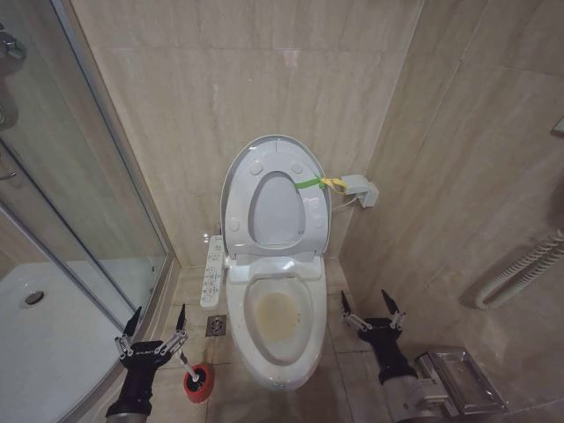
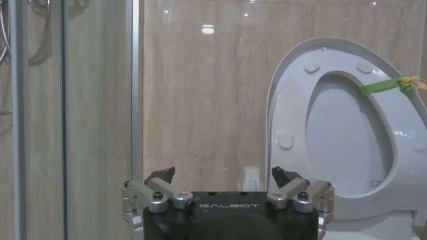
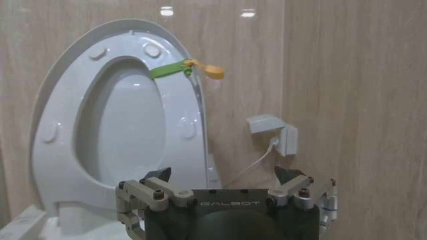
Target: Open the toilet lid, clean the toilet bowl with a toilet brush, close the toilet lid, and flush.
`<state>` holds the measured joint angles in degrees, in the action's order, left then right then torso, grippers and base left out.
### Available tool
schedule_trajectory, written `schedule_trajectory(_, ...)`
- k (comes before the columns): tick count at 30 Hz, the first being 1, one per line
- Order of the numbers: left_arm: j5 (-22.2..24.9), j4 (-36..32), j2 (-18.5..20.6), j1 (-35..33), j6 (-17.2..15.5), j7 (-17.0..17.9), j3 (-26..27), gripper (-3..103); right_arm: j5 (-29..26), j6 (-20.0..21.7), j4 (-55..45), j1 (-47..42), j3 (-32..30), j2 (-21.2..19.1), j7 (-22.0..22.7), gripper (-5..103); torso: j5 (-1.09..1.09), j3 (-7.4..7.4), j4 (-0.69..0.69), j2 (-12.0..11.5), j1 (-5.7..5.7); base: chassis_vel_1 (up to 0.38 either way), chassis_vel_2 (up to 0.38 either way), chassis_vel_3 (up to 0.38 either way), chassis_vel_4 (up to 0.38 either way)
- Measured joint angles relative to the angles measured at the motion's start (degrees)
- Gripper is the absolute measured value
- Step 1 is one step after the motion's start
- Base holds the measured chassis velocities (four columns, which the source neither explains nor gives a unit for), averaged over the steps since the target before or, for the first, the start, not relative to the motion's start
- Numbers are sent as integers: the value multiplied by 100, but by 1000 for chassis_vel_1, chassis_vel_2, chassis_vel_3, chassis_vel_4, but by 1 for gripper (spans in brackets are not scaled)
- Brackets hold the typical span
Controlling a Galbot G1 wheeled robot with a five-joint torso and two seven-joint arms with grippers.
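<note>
Both grippers hang low at the near edge, the left gripper (image 1: 152, 330) and right gripper (image 1: 372, 310) flanking the toilet bowl (image 1: 278, 322), jaws spread and empty. Behind them the toilet lid (image 1: 275, 196) stands raised against the wall, probably so the stained bowl lies open for scrubbing. From the head view, the toilet brush (image 1: 196, 379) rests on the floor just beside the left gripper, within reach. Each wrist view shows the lid's green strap (image 3: 167, 71).
</note>
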<state>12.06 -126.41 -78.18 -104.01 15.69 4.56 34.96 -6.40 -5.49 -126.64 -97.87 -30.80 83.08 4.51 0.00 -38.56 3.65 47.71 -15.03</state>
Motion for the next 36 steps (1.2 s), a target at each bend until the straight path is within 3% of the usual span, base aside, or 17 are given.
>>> schedule_trajectory(20,0,0,0,0,0,0,0,98,-238,-122,363,618,-94,-126,282,100,0,0,0,0,0,0,0,0,0)
schedule_trajectory(36,0,0,0,0,0,0,0,98,-259,-487,685,968,-143,-164,332,100,0,-1,0,-1,-3,-32,27,32,-29)
